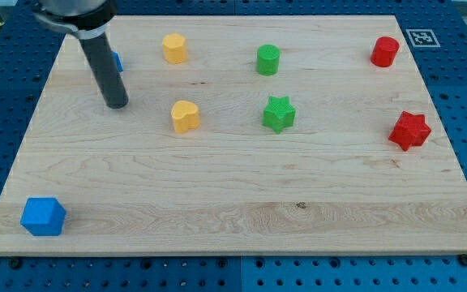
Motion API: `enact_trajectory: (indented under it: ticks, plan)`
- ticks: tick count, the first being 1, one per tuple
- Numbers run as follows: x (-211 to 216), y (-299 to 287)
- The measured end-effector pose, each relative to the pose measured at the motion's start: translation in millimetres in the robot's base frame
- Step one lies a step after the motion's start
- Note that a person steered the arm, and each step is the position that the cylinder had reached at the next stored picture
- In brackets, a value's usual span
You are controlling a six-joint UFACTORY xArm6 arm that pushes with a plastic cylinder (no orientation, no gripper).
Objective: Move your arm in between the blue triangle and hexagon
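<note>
Your tip [117, 104] rested on the wooden board [242, 203], touching no block. A blue block [117, 60], possibly the triangle, peeked out behind the rod; the yellow hexagon sat just to its right.

Blue triangle [117, 60]: mostly hidden behind the rod at the view's top left, only a small blue edge shows, shape can't be confirmed. Yellow hexagon [174, 48]: flat on the board, just to the view's right of the blue piece, near the top edge. My tip [117, 105] is below both, nearer the blue one.
</note>
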State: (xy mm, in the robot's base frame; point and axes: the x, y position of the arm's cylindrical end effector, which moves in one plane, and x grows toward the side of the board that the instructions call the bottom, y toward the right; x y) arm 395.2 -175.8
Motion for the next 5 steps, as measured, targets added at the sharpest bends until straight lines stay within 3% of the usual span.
enact_trajectory:
  ticks: [5]
  plan:
    - [-106, 15]
